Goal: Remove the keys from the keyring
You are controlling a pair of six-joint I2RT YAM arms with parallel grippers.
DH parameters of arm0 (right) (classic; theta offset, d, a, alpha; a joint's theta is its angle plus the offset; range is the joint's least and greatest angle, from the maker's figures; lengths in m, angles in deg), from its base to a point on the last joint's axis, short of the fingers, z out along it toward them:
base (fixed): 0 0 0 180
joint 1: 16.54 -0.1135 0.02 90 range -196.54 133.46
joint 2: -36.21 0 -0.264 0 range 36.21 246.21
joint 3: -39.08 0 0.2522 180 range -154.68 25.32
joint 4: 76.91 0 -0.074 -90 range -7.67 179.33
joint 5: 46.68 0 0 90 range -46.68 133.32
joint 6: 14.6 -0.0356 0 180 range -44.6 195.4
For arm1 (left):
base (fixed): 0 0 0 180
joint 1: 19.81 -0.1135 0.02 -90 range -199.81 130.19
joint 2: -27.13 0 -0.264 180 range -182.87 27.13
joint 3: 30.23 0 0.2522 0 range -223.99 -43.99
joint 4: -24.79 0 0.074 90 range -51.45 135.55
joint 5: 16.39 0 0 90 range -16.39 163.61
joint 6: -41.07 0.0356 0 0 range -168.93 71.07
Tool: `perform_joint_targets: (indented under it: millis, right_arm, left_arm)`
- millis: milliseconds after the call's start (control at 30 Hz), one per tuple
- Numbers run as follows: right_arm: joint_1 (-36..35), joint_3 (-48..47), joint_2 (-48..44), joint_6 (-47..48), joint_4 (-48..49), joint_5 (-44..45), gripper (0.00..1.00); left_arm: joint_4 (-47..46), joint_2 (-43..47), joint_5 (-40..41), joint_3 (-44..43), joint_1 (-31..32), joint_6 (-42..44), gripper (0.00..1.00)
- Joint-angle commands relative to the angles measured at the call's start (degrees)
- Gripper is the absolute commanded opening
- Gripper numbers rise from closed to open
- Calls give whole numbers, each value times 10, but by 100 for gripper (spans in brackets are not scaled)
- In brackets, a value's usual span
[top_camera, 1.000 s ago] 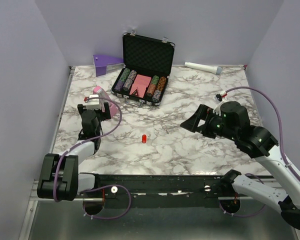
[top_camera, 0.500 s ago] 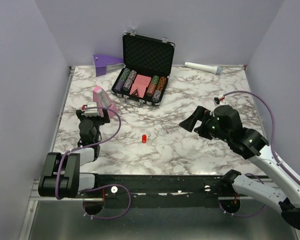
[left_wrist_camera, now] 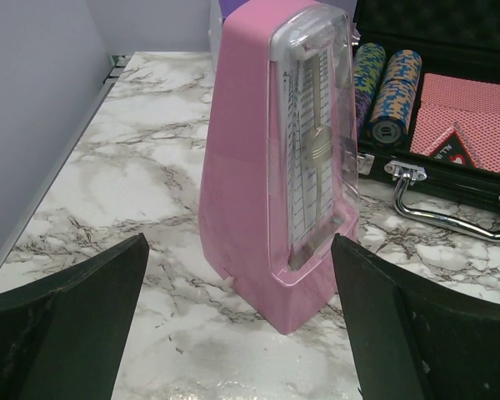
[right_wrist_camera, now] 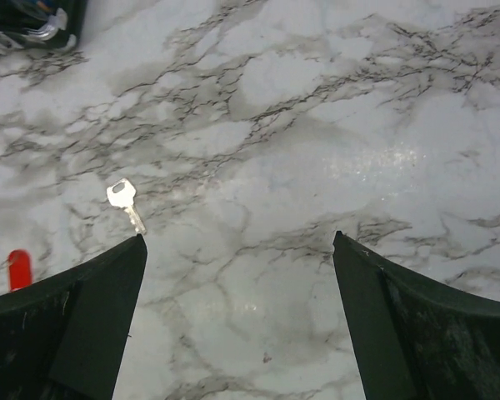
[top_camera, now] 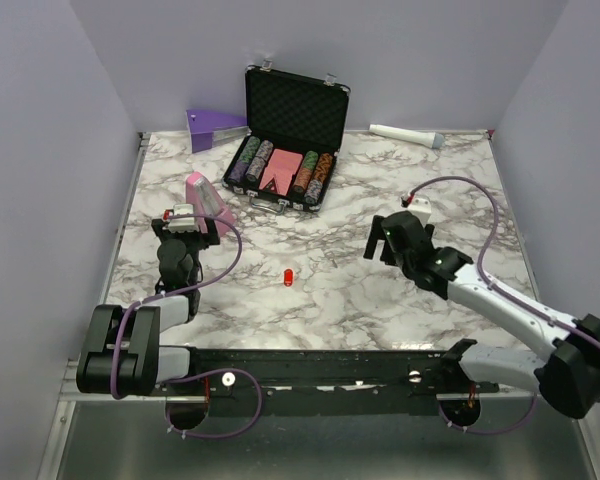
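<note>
The keyring's red tag (top_camera: 288, 274) lies on the marble table near the middle front. In the right wrist view the red tag (right_wrist_camera: 18, 268) sits at the left edge, and one small silver key (right_wrist_camera: 125, 202) lies loose on the marble a little beyond it, apart from it. I cannot make out a ring. My right gripper (top_camera: 377, 245) is open and empty, low over bare marble to the right of the key (right_wrist_camera: 237, 242). My left gripper (top_camera: 190, 228) is open and empty, facing the pink metronome (left_wrist_camera: 239, 242) at the left.
A pink metronome (top_camera: 205, 200) stands right in front of my left gripper. An open black case (top_camera: 285, 170) of poker chips and cards stands at the back, and its handle shows in the left wrist view (left_wrist_camera: 450, 208). A purple wedge (top_camera: 212, 125) and a white tube (top_camera: 405, 133) lie along the back edge.
My right arm has stretched out and dropped low toward the table, its gripper still open. My left gripper drew back slightly from the metronome, then held still.
</note>
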Motion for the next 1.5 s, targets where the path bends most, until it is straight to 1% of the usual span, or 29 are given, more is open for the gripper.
perform_joint_targets:
  millis: [0,167,300,367,467,533,567,633,733,800,867,967,1067,1100,1133,1167,1200,1233,1267,1300,1367,1433,1467]
  right_arm:
    - [38,13,60,98,124,69,100]
    - [121,87,83,199,328,88,100]
    - [183,142,113,256,476,77,100]
    - [209,180,134,262,557,81,100]
    - [229,234,166,265,687,76,100]
    - [236,260,190,259,756,66,100]
    - [238,263,206,266,784,62,100]
    - [239,253,227,282,801,57,100]
    - [247,262,265,332,888,37,100]
    - [262,273,290,324,940,14,100]
    - [271,262,284,313,904,-6,100]
    - [277,258,291,314,903,-21,100]
    - [300,271,283,300,909,-69,100]
    - [311,290,283,295,933,-93,100]
    - [319,315,298,294,1000,-124,100]
    - [319,340,329,315,1094,-127,100]
    - [319,342,311,307,1063,-125,100]
    - [319,329,290,295,1007,-112,100]
    - [319,325,302,293,1022,-94,100]
    - [318,324,322,307,1053,-94,100]
    - [318,309,296,295,977,-100,100]
    - [318,318,318,306,1038,-98,100]
    - [318,318,311,303,1027,-100,100]
  left_arm:
    - [-21,-2,-13,-7,-2,-3,99]
    - [-21,-2,-13,-6,-3,-3,99]
    - [-21,-1,-13,-7,-3,-3,99]
    - [-22,-2,-13,-6,-3,-3,99]
    - [-22,-1,-13,-6,-2,-3,99]
    - [-21,-2,-13,-6,-2,-3,99]
    - [-21,-1,-13,-6,-3,-3,99]
    - [-21,-1,-13,-5,-3,-3,99]
    - [-21,-1,-13,-6,-2,-3,99]
    - [-21,-2,-13,-6,-2,-3,99]
    - [-22,-1,-13,-6,-3,-3,99]
    - [-22,-2,-14,-7,-2,-3,99]
    - [-21,-1,-13,-6,-3,-3,99]
    - [-21,-1,-13,-6,-2,-3,99]
    - [-22,-1,-13,-6,-2,-3,99]
    - [-20,-2,-14,-6,-2,-3,99]
    - [-21,-2,-13,-6,-2,-3,99]
    - [-20,-1,-13,-6,-3,-3,99]
    - [-22,-2,-13,-7,-3,-3,99]
    - [-22,-2,-13,-6,-3,-3,99]
    - [-22,-2,-13,-6,-2,-3,99]
    - [-20,-1,-13,-6,-2,-3,99]
    - [-21,-2,-13,-6,-3,-3,99]
